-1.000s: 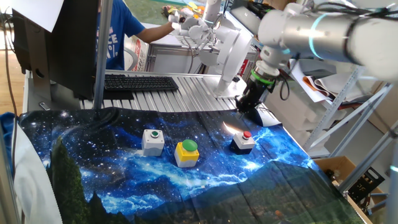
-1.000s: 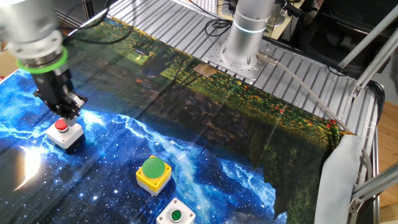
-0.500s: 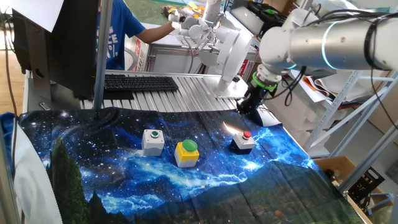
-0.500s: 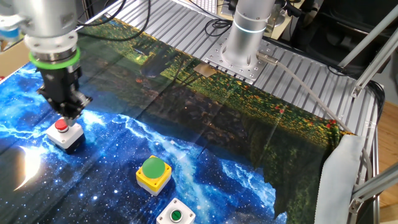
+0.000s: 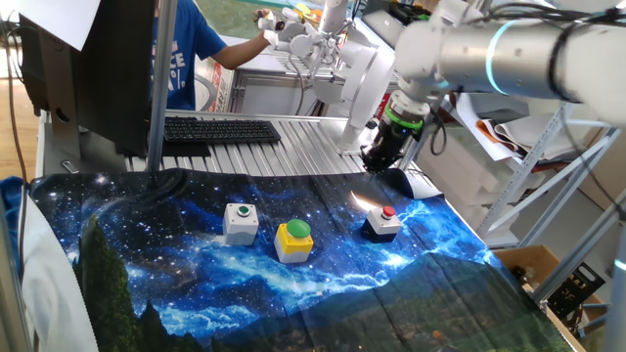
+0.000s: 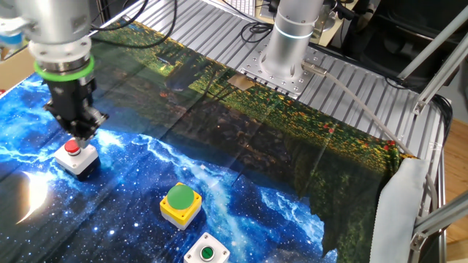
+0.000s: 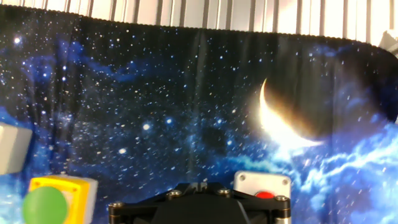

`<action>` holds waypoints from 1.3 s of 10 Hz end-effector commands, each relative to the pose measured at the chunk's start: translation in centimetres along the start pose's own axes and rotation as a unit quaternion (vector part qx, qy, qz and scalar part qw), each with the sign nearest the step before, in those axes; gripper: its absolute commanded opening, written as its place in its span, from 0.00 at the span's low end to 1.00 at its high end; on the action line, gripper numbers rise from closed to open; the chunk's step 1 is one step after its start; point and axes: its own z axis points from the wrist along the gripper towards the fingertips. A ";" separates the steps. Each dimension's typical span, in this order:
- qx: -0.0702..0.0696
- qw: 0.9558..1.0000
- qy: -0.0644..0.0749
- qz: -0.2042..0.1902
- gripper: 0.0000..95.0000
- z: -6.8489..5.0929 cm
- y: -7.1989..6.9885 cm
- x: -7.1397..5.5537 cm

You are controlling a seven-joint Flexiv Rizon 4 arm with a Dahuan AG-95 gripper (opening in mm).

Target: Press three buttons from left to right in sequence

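Three buttons stand in a row on the starry cloth. The grey box with a small green cap (image 5: 240, 222) is on the left, the yellow box with a large green dome (image 5: 293, 241) in the middle, and the white-topped box with a small red cap (image 5: 383, 223) on the right. They also show in the other fixed view: red (image 6: 75, 155), yellow (image 6: 180, 203), grey (image 6: 207, 253). My gripper (image 5: 377, 158) hangs above and behind the red-cap box, apart from it (image 6: 79, 126). In the hand view only the gripper's body (image 7: 199, 204) shows; the fingertips are hidden.
A black keyboard (image 5: 220, 129) and a monitor (image 5: 88, 68) stand on the ribbed metal table behind the cloth. A person in a blue shirt (image 5: 181, 49) is at the back. The arm's base (image 6: 287, 51) is bolted beside the cloth's far edge.
The gripper has risen and drawn back and to the left, away from the red-cap box. The buttons have not moved.
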 end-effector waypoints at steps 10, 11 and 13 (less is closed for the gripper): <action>0.032 0.999 0.008 0.015 0.00 2.0 13.2 1.7; 0.032 0.999 0.006 0.024 0.00 3.0 14.3 3.0; 0.028 0.999 0.002 0.037 0.00 4.1 15.7 4.6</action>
